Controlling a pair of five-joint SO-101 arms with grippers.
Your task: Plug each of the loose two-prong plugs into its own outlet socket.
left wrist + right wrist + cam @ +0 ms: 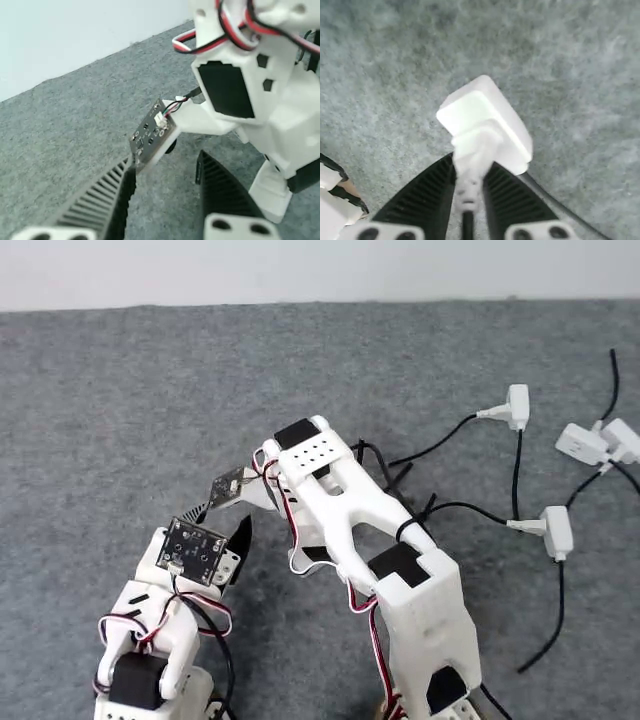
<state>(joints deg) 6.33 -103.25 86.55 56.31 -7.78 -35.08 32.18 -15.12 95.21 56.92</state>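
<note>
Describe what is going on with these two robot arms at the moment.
The right gripper is shut on the narrow end of a white plug and holds it at a white outlet socket on the grey surface, its black cable trailing back. The left gripper is open and empty, close beside the right arm. Other corded white pieces lie loose farther off.

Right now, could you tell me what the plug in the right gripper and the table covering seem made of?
The plug: probably white plastic, smooth with a soft sheen. The table covering: looks like grey felt or short-pile carpet, fuzzy and matte.
</note>
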